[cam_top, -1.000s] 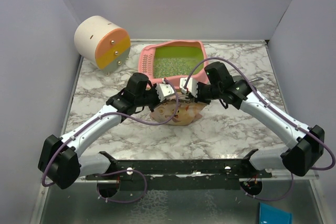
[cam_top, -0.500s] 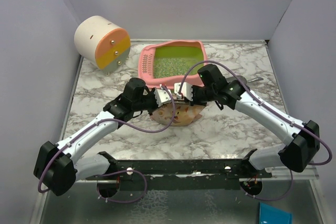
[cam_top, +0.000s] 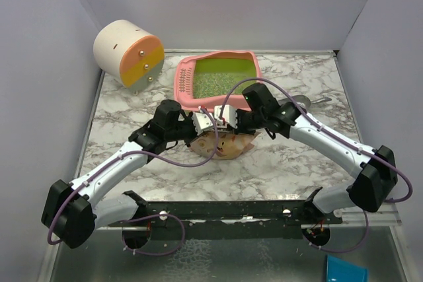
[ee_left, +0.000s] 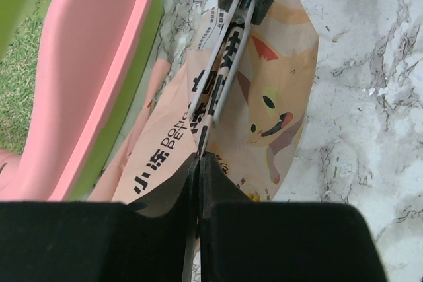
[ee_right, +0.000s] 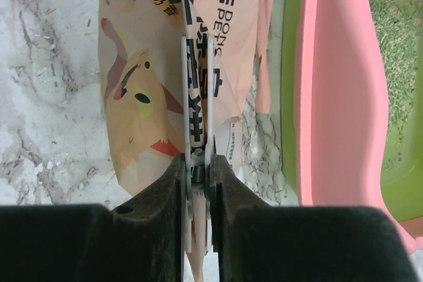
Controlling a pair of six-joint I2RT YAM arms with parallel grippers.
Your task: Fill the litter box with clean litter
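The pink litter box (cam_top: 184,77) stands at the back middle, its lime-green basin holding pale green-grey litter (cam_top: 221,82). Its pink wall also shows in the left wrist view (ee_left: 92,97) and the right wrist view (ee_right: 337,97). A beige cat-print pouch (cam_top: 223,142) stands upright just in front of it. My left gripper (cam_top: 202,122) is shut on the pouch's top edge (ee_left: 198,130). My right gripper (cam_top: 229,115) faces it and is shut on a white spring clip (ee_right: 196,117) that runs along that same edge.
A cream-and-orange cylinder (cam_top: 129,52) lies at the back left. A grey scoop (cam_top: 303,102) lies behind my right forearm. A blue object (cam_top: 346,271) sits below the table's near right edge. Walls enclose the left, back and right sides.
Both grippers have shifted a little away from the litter box, taking the pouch top with them. The right arm has moved off the grey scoop, which now shows.
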